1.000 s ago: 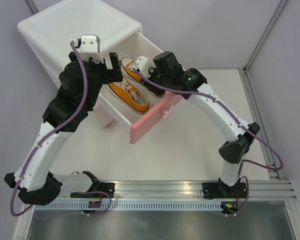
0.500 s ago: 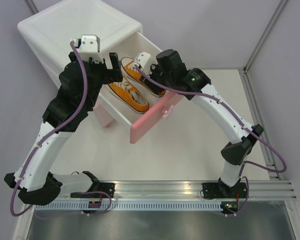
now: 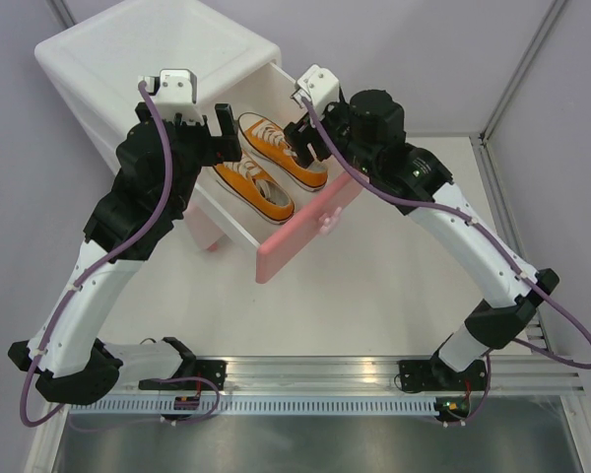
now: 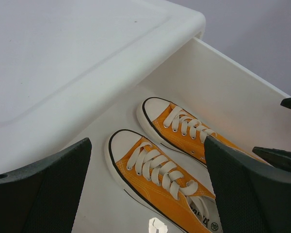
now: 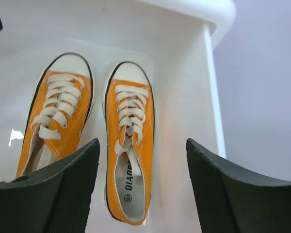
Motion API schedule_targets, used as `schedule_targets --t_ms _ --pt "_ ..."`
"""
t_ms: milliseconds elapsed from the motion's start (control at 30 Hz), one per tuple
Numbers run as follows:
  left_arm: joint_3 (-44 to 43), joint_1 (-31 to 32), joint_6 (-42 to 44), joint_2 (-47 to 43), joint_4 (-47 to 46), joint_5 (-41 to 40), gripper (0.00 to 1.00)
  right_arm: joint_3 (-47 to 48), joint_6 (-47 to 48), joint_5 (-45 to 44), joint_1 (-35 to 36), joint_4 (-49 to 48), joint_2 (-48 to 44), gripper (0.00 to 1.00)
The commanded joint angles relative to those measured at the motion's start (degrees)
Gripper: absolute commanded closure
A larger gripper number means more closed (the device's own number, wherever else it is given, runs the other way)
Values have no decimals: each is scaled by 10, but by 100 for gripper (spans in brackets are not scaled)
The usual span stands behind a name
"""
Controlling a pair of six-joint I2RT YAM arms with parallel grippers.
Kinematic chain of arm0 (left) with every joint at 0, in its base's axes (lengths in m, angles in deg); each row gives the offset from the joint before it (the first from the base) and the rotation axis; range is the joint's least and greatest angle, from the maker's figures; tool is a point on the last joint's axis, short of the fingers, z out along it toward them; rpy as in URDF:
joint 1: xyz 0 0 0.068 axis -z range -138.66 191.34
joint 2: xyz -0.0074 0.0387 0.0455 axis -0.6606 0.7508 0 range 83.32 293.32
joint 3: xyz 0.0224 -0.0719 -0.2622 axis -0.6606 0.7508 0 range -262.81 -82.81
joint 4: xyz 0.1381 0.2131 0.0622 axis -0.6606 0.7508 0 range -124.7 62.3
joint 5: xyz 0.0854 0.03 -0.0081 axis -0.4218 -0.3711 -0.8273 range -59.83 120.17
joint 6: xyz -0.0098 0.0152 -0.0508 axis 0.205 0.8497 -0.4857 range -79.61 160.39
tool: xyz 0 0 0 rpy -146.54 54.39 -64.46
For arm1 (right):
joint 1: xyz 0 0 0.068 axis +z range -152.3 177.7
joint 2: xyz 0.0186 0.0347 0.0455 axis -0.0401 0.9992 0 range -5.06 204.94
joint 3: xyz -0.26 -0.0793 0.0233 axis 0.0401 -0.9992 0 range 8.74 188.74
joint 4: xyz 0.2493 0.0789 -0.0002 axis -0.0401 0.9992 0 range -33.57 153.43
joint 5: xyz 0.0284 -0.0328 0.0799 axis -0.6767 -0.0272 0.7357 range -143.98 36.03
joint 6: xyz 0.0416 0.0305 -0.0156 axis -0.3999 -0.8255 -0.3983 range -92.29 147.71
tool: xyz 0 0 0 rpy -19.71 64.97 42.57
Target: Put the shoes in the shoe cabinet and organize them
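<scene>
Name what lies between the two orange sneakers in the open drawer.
Nothing but a narrow strip of bare white drawer floor separates one orange sneaker from the other orange sneaker. The right wrist view shows it best.

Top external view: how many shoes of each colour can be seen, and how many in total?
Orange sneakers: 2, side by side in the open drawer
Cream sneakers: 0 in view
Total: 2

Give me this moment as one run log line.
drawer: pulled out | orange shoes: side by side inside, toes toward cabinet | left gripper: open, empty, over drawer | right gripper: open, empty, over drawer
</scene>
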Motion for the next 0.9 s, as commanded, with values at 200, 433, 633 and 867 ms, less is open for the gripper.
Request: schedule_targets --t_ms 200,433,633,867 --pt "-13 -1 -4 15 -44 -11 0 -138 -53 -91 3 -193 -162 2" --pt "-31 -1 8 34 -67 -27 0 -317 -61 -97 2 -206 -329 2" --pt "-44 -1 16 41 -78 -37 0 -512 -46 -20 3 -194 -499 2" --pt "-56 -1 29 39 -79 -48 0 -605 -58 58 2 -142 -557 2"
